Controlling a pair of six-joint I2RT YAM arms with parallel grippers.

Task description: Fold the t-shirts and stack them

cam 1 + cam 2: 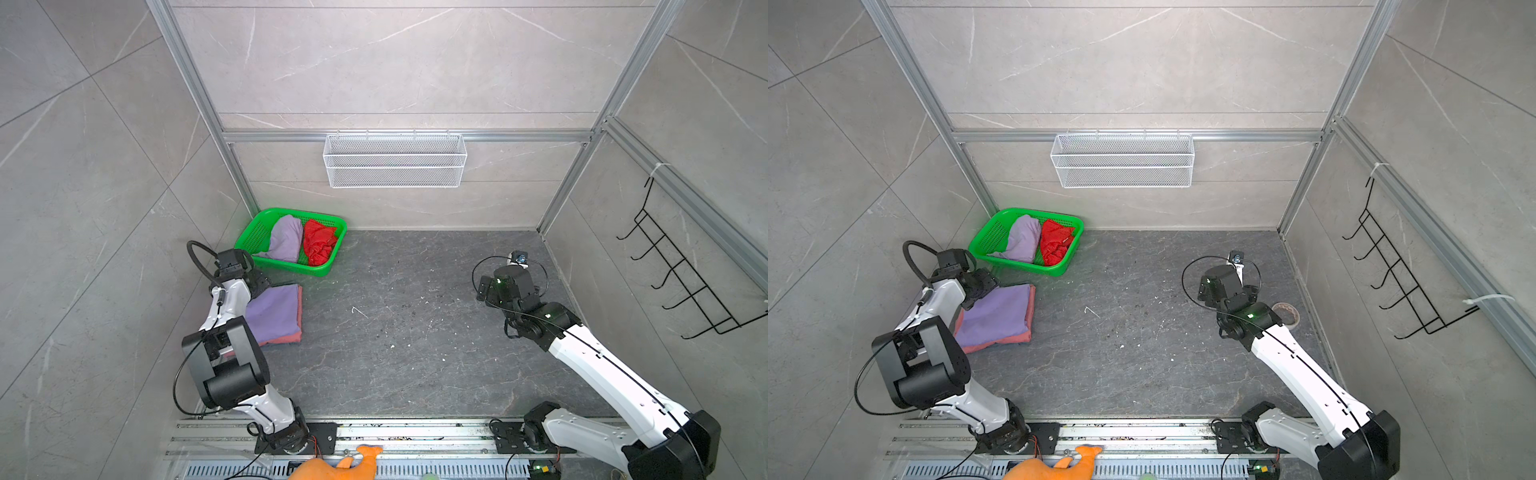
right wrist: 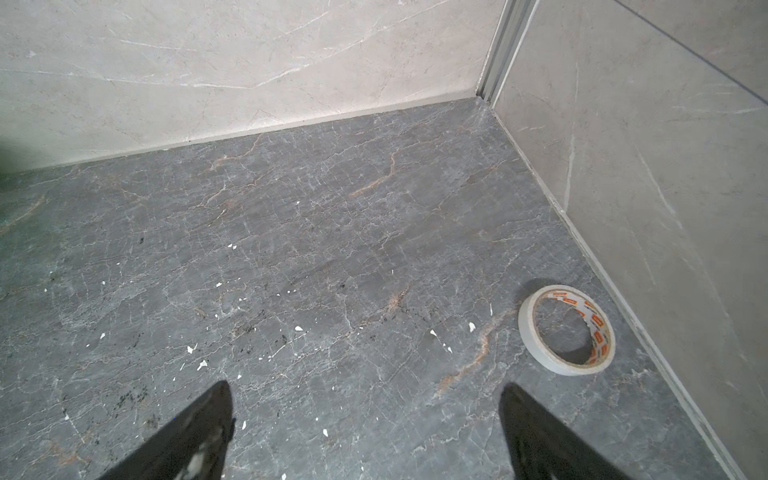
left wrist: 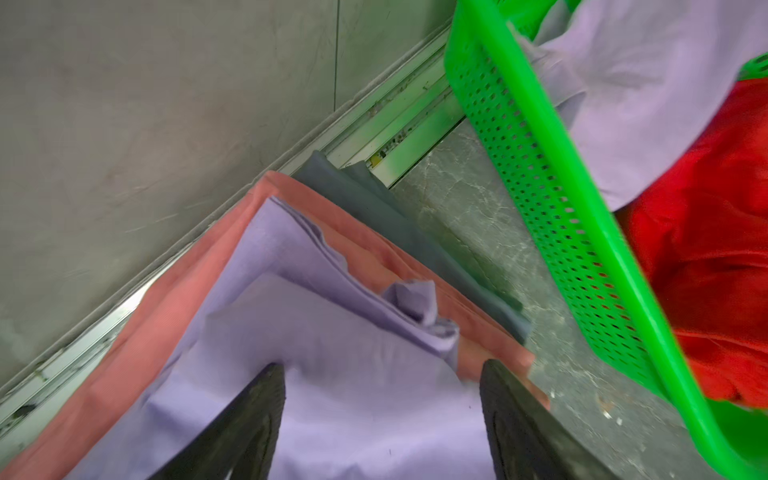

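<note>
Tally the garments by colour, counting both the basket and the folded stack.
Lavender: 2, folded lavender shirt lying topmost, loose lavender shirt in the green basket
Red: 1, red shirt beside it
Pink: 1, pink shirt under the folded lavender shirt
Dark grey: 1, dark grey garment under the pink shirt
Total: 5

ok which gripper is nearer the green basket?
Left. The left gripper is open over the folded stack, next to the green basket; the right gripper is far across, by the tape roll.
</note>
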